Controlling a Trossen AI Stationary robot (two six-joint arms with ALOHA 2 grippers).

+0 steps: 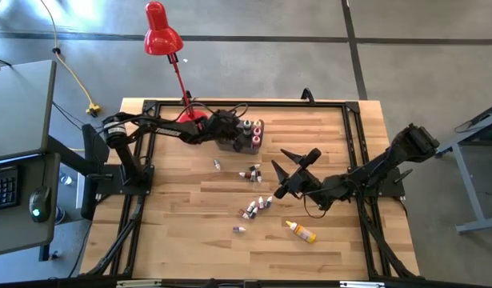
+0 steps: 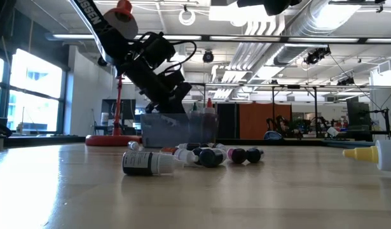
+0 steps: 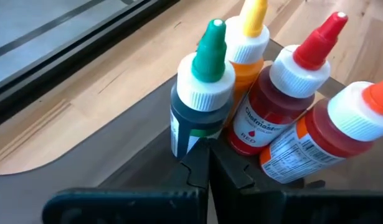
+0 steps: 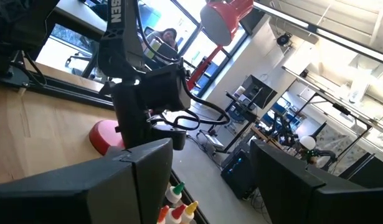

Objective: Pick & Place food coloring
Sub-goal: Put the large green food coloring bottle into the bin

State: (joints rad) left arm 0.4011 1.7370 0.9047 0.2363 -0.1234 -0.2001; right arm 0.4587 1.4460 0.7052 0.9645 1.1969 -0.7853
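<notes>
We count four bottles standing in the grey bin (image 1: pixel 244 138) at the far side of the worktop (image 1: pixel 182 232), while the rest of the food coloring (image 1: pixel 256 204) lies scattered mid-worktop (most of the job is left, we judge). Our left tool (image 3: pixel 208 163) sits clenched and empty over the bin beside the green-capped bottle (image 3: pixel 200 99). Our right tool (image 1: pixel 284 166) waits released above the scattered bottles. Both wrist views show the cap colours; the high and low views show the yellow-capped bottle (image 1: pixel 302 231) lying apart.

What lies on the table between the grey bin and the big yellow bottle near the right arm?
In the high view, small loose bottles lie scattered between the bin and the yellow bottle.
</notes>
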